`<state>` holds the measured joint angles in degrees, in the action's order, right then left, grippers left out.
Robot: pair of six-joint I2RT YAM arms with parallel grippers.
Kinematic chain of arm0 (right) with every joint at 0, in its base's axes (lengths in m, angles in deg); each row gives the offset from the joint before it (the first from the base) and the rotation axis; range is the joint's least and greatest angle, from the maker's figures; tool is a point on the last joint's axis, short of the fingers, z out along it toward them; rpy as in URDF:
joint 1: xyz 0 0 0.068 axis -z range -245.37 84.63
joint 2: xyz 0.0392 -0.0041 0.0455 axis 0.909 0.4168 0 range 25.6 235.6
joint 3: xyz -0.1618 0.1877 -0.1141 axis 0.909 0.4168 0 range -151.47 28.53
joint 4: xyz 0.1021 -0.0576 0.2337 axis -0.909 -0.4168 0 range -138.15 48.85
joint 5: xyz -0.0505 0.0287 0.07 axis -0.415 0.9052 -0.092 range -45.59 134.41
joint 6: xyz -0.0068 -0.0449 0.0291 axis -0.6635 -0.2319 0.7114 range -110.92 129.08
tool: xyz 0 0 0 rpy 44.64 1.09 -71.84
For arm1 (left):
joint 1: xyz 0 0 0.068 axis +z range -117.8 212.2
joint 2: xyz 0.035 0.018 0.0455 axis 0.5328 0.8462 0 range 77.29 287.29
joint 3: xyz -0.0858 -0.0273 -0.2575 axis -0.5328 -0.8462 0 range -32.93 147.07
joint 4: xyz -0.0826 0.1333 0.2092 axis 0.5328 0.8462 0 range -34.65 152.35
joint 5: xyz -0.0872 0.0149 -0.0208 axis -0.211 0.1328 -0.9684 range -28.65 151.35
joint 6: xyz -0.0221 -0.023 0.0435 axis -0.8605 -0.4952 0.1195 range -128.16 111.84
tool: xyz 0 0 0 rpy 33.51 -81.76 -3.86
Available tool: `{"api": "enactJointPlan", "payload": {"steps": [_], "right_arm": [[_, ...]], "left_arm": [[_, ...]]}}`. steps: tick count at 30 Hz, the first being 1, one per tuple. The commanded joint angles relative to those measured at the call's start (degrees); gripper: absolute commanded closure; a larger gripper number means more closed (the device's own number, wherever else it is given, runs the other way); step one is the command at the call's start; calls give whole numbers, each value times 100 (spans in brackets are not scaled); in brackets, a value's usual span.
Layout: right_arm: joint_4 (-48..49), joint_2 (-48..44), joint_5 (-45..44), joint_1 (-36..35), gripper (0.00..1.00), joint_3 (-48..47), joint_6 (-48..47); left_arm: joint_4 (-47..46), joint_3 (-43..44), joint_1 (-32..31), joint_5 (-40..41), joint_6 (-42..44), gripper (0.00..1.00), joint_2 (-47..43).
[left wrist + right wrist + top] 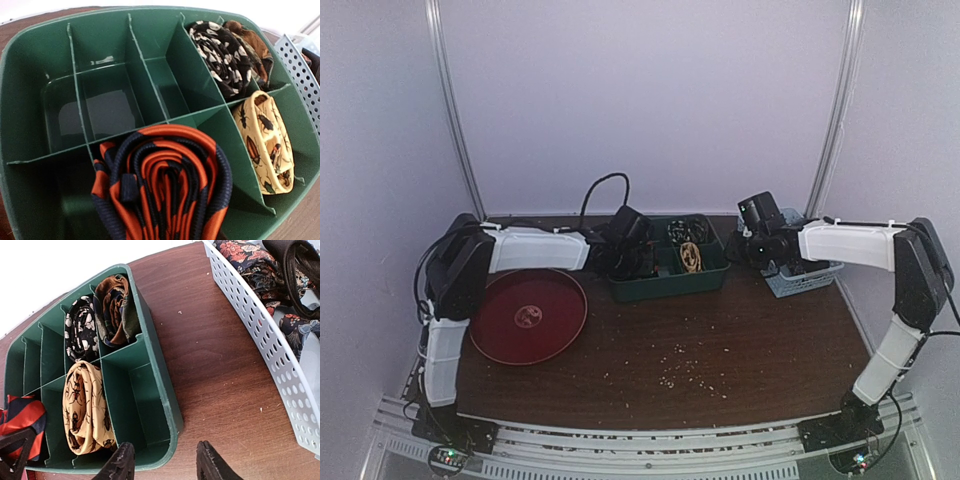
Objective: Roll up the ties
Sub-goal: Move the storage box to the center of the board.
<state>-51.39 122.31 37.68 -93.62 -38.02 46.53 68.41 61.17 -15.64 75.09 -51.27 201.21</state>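
Observation:
A coiled orange-red and black striped tie (165, 185) fills the bottom of the left wrist view, squeezed flat and held just above a near compartment of the green divided tray (30, 65). My left gripper (632, 250) is shut on it; its fingers are hidden behind the tie. The tray holds a black-and-white patterned coil (220, 55), a brown coil (117, 305) and a yellow insect-print coil (85, 410). My right gripper (165, 465) is open and empty, hovering over the tray's right end wall (165, 395).
A pale perforated basket (260, 340) with loose dark floral ties (245, 257) stands right of the tray. A red round plate (528, 315) lies at the left. Crumbs (685, 365) are scattered on the brown table. Black cables run behind the tray.

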Motion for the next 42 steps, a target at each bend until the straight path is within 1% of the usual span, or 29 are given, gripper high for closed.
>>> {"api": "enactJointPlan", "payload": {"steps": [1, 8, 13, 16, 19, 22, 27, 30, 42], "right_arm": [[128, -59, -205, -3, 57, 56, -197], [236, 502, -222, 72, 59, -380, -389], [198, 1065, -160, 86, 59, -794, -433], [264, 1318, -73, 91, 59, -909, -462], [243, 1504, 45, 92, 61, -971, -448], [275, 1541, 165, 68, 65, -910, -408], [311, 1507, 180, 33, 69, -714, -317], [330, 1462, 172, -32, 70, -652, -276], [381, 1502, 181, -351, 71, -580, -183]], "left_arm": [[271, 204, 46, 351, -418, 91, 45], [420, 185, 46, 637, -551, 91, 76], [549, 204, 46, 854, -627, 92, 89], [575, 247, 46, 874, -588, 92, 135], [695, 362, 42, 941, -615, 92, 223], [869, 402, 46, 1160, -702, 92, 257], [885, 267, 29, 1456, -826, 93, 190], [888, 295, 27, 1483, -806, 93, 248], [942, 538, -51, 1478, -793, 93, 759]]}}
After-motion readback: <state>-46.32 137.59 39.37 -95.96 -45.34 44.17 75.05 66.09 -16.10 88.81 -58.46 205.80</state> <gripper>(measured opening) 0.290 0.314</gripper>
